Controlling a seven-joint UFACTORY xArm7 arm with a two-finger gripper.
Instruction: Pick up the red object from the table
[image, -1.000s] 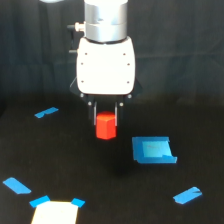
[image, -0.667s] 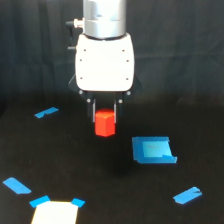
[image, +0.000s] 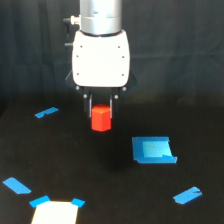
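Item: red block (image: 101, 118), clamped between the narrow-set fingers of the tool (image: 101, 111), hanging clear above the black tabletop (image: 90, 170) with a faint shadow beneath. Judged lifted; pickup essentially achieved. Blue tape pieces (image: 153, 150) lie apart.

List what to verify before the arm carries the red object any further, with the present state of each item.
1. Red object sits between the jaws of the gripper: ok.
2. Red object is off the table: ok, a gap and a faint shadow show below it.
3. Object hangs level: cannot tell; it looks slightly turned, one view only.
4. Firmness of grip: cannot tell; the contact faces are hidden.
5. Path beside the object: ok; the blue folded piece lies lower, toward the exterior view's right, apart from it.
6. Pale square patch and the blue tape strip are untouched: ok.
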